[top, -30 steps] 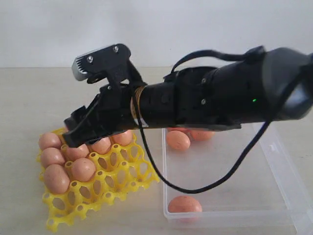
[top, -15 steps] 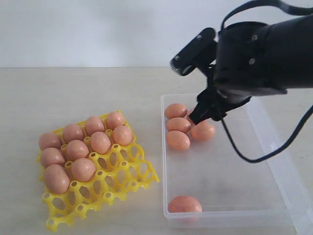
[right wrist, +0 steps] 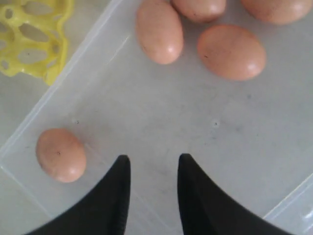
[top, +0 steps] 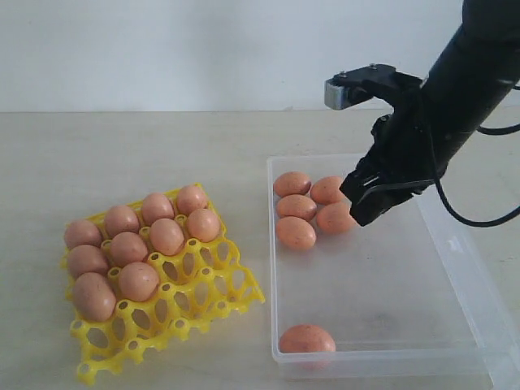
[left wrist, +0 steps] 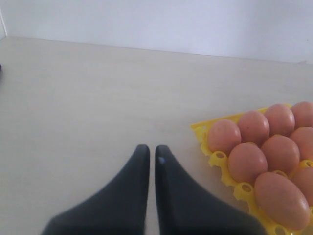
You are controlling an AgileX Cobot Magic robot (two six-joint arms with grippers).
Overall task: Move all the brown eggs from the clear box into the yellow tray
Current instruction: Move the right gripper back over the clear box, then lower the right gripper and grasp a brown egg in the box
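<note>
Swung clear of the yellow tray [top: 203, 296] at lower left of the exterior view within the last second. Hanging now at upper right, above the clear box [top: 382, 284], with the right gripper [top: 370, 210] tipped down just beside the bunched eggs. Narrowed at the jaws on the way, yet parted with a plain gap and nothing in it; only bare box floor between the black fingers in the right wrist view. Reads as one delivery finished and a fresh pick about to begin. No change at the left gripper [left wrist: 152, 152]: pressed almost shut, empty, parked over bare table [left wrist: 73, 98] just beside the tray's corner.

Largest first for the looks. Transparent and shallow, filling the right half of the exterior view, mostly bare inside. Bright yellow openwork beside it, filled in the upper-left cells and vacant along the lower and right ones. Ten brown eggs [top: 166, 236] seated there: two rows of four, then two more. Six left in the box: five touching or nearly so at its upper left, plus a lone egg [top: 307, 339] in the lower-left corner near the front wall. Roughly two thirds done, by that count. Smooth, oval, pinkish-tan with faint dark specks and a soft sheen, lying on their sides in the box, probably apt to roll if nudged.
</note>
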